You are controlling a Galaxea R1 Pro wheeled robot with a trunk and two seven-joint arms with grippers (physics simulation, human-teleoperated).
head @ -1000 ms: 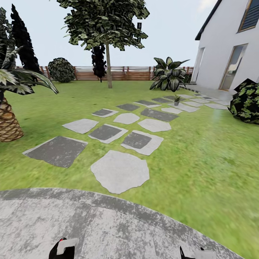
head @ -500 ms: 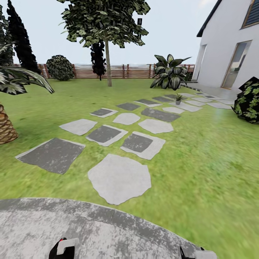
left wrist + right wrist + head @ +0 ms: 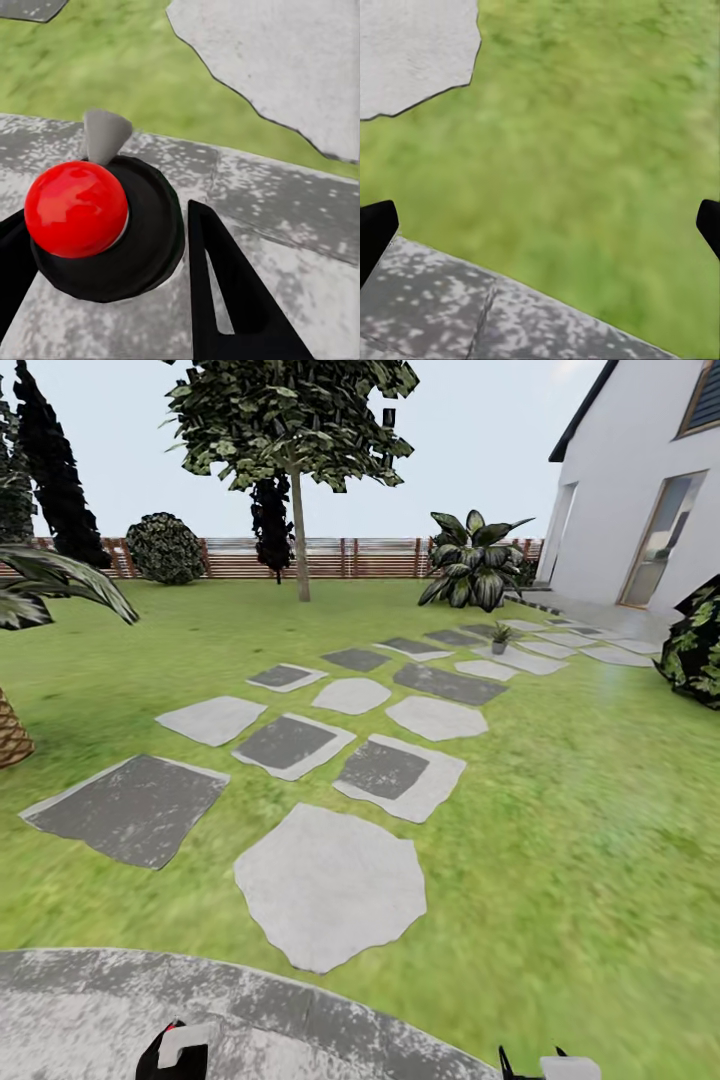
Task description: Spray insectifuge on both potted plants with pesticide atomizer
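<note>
Where the patio (image 3: 300, 1010) edge meets open lawn (image 3: 560, 810), stepping stones (image 3: 330, 885) ahead, left claw closed on the atomizer, right claw spread, empty.

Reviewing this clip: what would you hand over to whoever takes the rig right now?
Left end effector: closed, holding the atomizer; the left wrist view shows the red-knobbed black object between its fingers.
Right end effector: open, empty, over the patio edge and the lawn.
One small potted plant stands far ahead on the stepping stones, towards the house.
Done: the atomizer is picked up. The atomizer is in the left end effector.
Left: spray both plants.
</note>
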